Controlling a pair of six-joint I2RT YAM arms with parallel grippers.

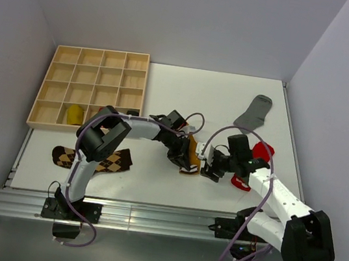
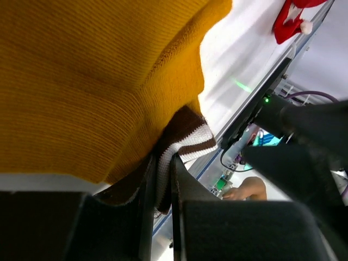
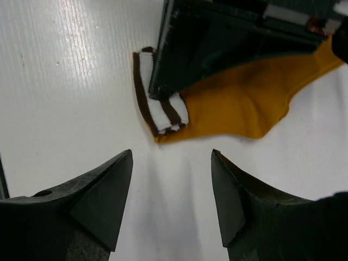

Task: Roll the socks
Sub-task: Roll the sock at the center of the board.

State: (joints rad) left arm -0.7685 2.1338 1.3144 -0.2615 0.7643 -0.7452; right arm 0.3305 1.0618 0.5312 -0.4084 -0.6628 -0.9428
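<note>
Pinching now: left gripper point(image 1: 185, 161) has its jaws pressed together on the striped cuff point(image 2: 191, 137) of the mustard sock point(image 2: 98, 81), with cloth nipped between the pads.
Right claw: right gripper point(image 3: 171, 157) is spread wide, nothing between its fingers, low over the bare table point(image 1: 167, 90).
Sock's place: mid-table, lying flat between the two claws.
Key relation: the cuff end lies just left of the right gripper, dead ahead of its open jaws, close but apart.
Long axis: the body runs away from the cuff under the left gripper; the top view hides too much to fix its line.
Nearer arm: left is already on it, and right looks best placed to take the cuff.
Other socks: argyle sock point(image 1: 95, 158) near left, grey sock point(image 1: 254, 113) far right, red sock point(image 1: 262, 150) right, yellow bundle point(image 1: 74, 114) in the tray point(image 1: 40, 94) far left.
Writing: none readable.
</note>
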